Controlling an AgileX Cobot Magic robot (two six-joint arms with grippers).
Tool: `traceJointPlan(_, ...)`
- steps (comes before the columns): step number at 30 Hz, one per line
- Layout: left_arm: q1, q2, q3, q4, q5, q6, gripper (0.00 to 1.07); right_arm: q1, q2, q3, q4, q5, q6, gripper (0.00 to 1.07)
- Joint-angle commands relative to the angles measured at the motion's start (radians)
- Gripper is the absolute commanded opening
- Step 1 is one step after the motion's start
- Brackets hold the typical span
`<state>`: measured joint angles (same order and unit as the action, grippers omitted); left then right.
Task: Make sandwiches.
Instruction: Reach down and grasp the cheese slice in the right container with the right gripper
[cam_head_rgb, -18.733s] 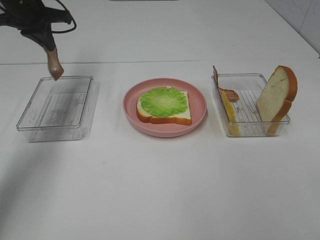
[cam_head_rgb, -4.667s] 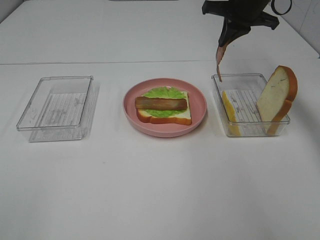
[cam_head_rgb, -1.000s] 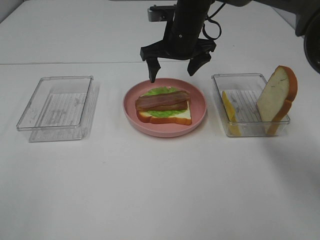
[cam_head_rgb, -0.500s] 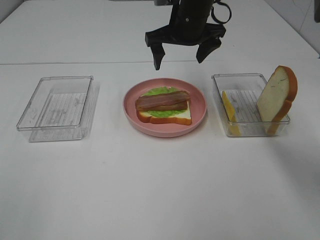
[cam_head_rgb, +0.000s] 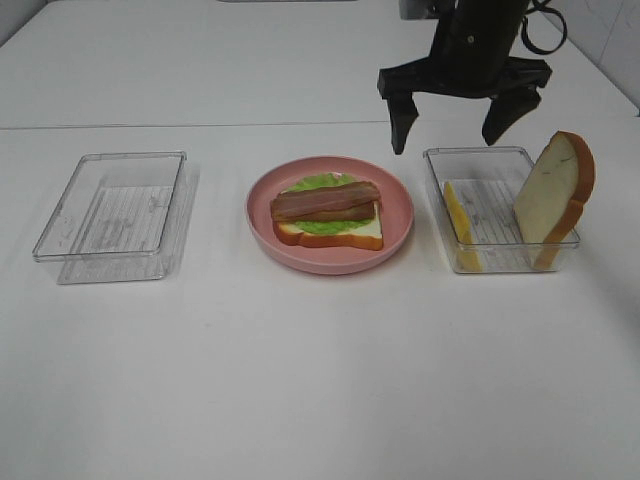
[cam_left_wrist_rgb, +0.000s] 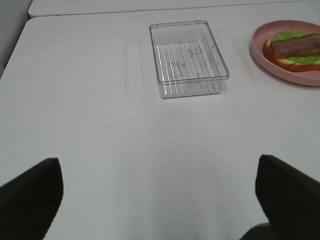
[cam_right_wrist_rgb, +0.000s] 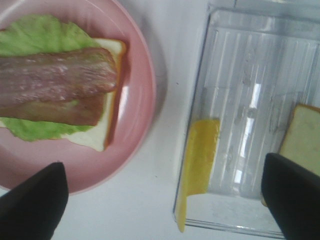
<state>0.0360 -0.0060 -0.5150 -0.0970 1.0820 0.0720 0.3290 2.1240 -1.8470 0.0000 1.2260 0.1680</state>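
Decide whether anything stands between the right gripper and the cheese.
Nothing visible does. The open right gripper hangs above the far-left part of the tray. The cheese stands against the tray's left wall, uncovered. The bread leans at the opposite wall, apart from it.

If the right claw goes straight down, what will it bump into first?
Likely the cheese standing at the tray's edge; the open right gripper hangs above it. Depth is unclear, so maybe the tray wall.
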Motion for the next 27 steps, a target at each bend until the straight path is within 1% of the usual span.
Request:
traceJointPlan(1, 0.001, -0.017, 0.000, -0.006, -0.006, -0.006, 1.00, -0.012, 0.010, 0.053, 0.010, 0.101, -0.011, 0.97)
traceJointPlan(4, 0.001, -0.017, 0.000, -0.006, -0.006, -0.006, 1.00, -0.012, 0.017, 0.056, 0.011, 0.103, -0.015, 0.96)
traceJointPlan(6, 0.001, -0.017, 0.000, -0.006, -0.006, -0.006, 1.00, -0.012, 0.038, 0.086, 0.015, 0.103, -0.017, 0.96)
traceJointPlan(9, 0.001, -0.017, 0.000, -0.006, -0.006, -0.006, 1.00, -0.012, 0.038, 0.103, 0.012, 0.101, -0.020, 0.96)
traceJointPlan(10, 0.001, -0.017, 0.000, -0.006, -0.006, -0.006, 1.00, -0.012, 0.038, 0.133, 0.010, 0.093, -0.025, 0.96)
traceJointPlan(12, 0.001, -0.017, 0.000, -0.006, -0.006, -0.006, 1.00, -0.012, 0.038, 0.147, 0.009, 0.085, -0.025, 0.96)
traceJointPlan(14, 0.001, -0.017, 0.000, -0.006, -0.006, -0.006, 1.00, -0.012, 0.038, 0.185, 0.014, 0.030, -0.025, 0.96)
traceJointPlan(19, 0.001, -0.017, 0.000, -0.006, -0.006, -0.006, 1.00, -0.012, 0.050, 0.192, 0.017, 0.010, -0.025, 0.93)
traceJointPlan(22, 0.001, -0.017, 0.000, -0.006, -0.006, -0.006, 1.00, -0.012, 0.056, 0.192, 0.015, 0.000, -0.028, 0.90)
traceJointPlan(23, 0.001, -0.017, 0.000, -0.006, -0.006, -0.006, 1.00, -0.012, 0.056, 0.192, 0.016, -0.011, -0.028, 0.86)
traceJointPlan(24, 0.001, -0.017, 0.000, -0.006, -0.006, -0.006, 1.00, -0.012, 0.056, 0.192, 0.016, -0.011, -0.028, 0.86)
traceJointPlan(25, 0.001, -0.017, 0.000, -0.006, -0.006, -0.006, 1.00, -0.012, 0.056, 0.192, 0.017, -0.017, -0.028, 0.83)
traceJointPlan(26, 0.001, -0.017, 0.000, -0.006, -0.006, -0.006, 1.00, -0.012, 0.056, 0.192, 0.017, -0.023, -0.028, 0.77)
traceJointPlan(27, 0.001, -0.017, 0.000, -0.006, -0.006, -0.006, 1.00, -0.012, 0.056, 0.192, 0.017, -0.023, -0.028, 0.77)
